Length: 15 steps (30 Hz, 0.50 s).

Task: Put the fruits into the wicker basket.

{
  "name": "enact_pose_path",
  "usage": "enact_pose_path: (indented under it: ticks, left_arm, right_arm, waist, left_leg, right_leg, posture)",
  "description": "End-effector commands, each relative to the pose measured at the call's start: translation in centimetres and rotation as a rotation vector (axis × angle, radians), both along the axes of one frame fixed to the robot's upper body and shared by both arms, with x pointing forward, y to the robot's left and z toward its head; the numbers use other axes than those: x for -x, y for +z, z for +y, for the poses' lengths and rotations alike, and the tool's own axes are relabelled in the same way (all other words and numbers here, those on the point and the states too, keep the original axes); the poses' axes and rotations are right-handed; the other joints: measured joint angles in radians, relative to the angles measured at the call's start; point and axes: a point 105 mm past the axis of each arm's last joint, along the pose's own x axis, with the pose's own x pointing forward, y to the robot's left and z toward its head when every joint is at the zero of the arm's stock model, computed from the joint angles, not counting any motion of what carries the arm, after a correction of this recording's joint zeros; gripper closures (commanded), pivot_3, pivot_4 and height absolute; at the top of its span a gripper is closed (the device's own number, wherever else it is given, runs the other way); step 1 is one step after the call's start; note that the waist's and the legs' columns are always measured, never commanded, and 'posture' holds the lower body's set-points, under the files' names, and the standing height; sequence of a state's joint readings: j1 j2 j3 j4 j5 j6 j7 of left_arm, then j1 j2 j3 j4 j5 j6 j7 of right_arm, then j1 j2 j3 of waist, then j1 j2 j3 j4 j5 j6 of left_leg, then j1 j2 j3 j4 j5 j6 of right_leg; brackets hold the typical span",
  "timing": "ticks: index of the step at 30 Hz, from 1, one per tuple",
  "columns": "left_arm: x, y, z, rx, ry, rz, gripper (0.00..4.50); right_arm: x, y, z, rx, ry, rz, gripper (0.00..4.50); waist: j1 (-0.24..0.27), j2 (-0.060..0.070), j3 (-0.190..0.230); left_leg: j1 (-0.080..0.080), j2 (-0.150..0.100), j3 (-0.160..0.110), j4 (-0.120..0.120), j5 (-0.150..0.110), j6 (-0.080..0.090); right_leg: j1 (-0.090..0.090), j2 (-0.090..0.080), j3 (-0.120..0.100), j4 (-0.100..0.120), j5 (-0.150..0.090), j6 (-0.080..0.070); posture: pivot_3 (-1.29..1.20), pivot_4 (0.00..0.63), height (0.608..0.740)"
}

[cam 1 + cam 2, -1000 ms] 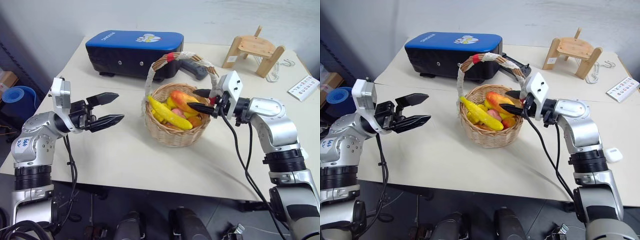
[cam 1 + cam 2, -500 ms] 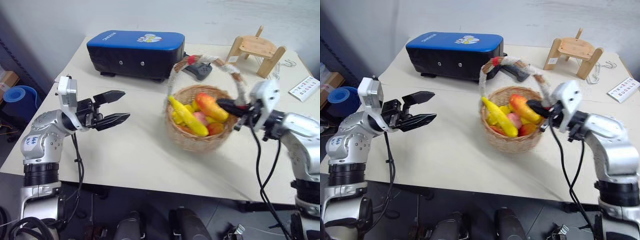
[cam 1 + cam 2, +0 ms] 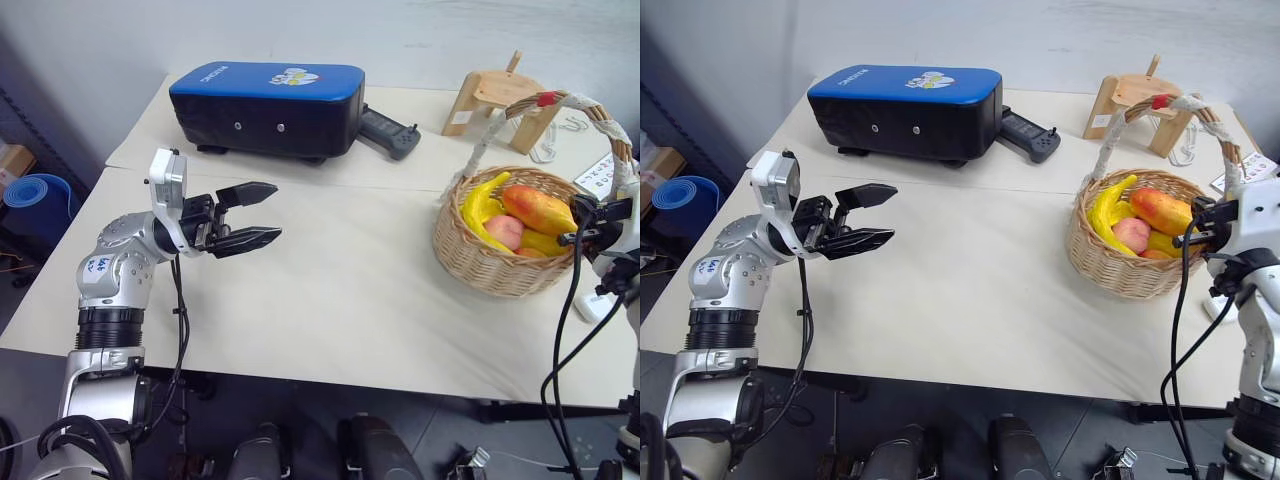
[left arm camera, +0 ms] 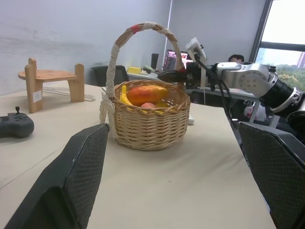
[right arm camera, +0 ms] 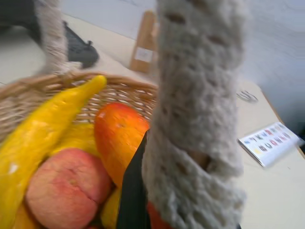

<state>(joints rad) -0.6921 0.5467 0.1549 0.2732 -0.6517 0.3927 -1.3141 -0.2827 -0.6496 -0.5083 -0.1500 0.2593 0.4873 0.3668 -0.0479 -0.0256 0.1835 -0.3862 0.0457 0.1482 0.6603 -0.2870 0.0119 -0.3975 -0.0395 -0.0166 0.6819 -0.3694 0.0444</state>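
The wicker basket stands at the table's right side, its cloth-wrapped handle arching above it. Inside lie the fruits: a yellow banana, a red-orange mango and a pink peach, with small yellow ones under them. My right gripper is shut on the handle's near base at the basket's right rim; one black finger lies against the cloth. My left gripper hangs open and empty above the table's left half, pointing toward the basket.
A blue case sits at the back, with a black controller beside it. A wooden stool and a white card lie behind the basket. A small white case rests near the table's right edge.
My right gripper closed on the handle and swept the basket, with the fruits in it, from the table's middle to the right side. My left arm edged slightly rightward, still open.
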Motion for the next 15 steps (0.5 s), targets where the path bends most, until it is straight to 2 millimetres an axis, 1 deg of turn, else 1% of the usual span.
enact_pose_path:
  ticks: [1, 4, 10, 12, 15]
  left_arm:
    - [0.1, 0.7, -0.2, -0.007, -0.010, -0.042, 0.00]
    - [0.1, 0.7, -0.2, -0.013, -0.011, -0.043, 0.00]
    - [0.2, 0.6, 0.4, -0.031, 0.006, -0.041, 0.00]
    - [0.1, 0.5, 0.6, -0.037, 0.011, -0.037, 0.00]
    - [0.1, 0.2, 0.8, -0.054, 0.014, -0.029, 0.00]
  right_arm:
    - [-0.5, 0.2, 0.0, 0.005, -0.015, -0.036, 4.49]
    - [-0.5, -0.2, 0.3, -0.050, 0.032, -0.026, 3.89]
    - [1.4, 1.6, 1.4, -0.036, 0.130, -0.048, 1.93]
    - [2.2, 1.8, 1.5, -0.030, 0.155, -0.033, 1.23]
    - [3.7, 1.7, 1.6, 0.042, 0.213, -0.005, 0.19]
  waist:
    - [-0.004, 0.000, 0.000]
    - [-0.005, 0.000, 0.000]
    - [-0.004, 0.000, 0.000]
    - [-0.002, 0.000, 0.000]
    - [0.004, 0.000, 0.000]
  left_leg:
    - [0.000, 0.000, 0.000, 0.000, 0.000, 0.000]
    - [0.000, 0.000, 0.000, 0.000, 0.000, 0.000]
    - [0.000, 0.000, 0.000, 0.000, 0.000, 0.000]
    - [0.000, 0.000, 0.000, 0.000, 0.000, 0.000]
    - [0.000, 0.000, -0.001, -0.001, 0.000, 0.000]
  right_leg:
    - [0.000, 0.000, 0.000, 0.000, 0.000, 0.000]
    - [0.000, 0.000, 0.000, 0.000, 0.000, 0.000]
    - [0.000, 0.000, 0.000, 0.000, 0.000, 0.000]
    - [0.000, 0.000, 0.000, 0.000, 0.000, 0.000]
    - [0.000, 0.000, 0.000, -0.001, 0.000, 0.000]
  posture:
    - [0.00, 0.150, 0.740]
    - [0.00, 0.150, 0.740]
    - [0.00, 0.150, 0.740]
    - [0.00, 0.150, 0.740]
    - [0.00, 0.150, 0.740]
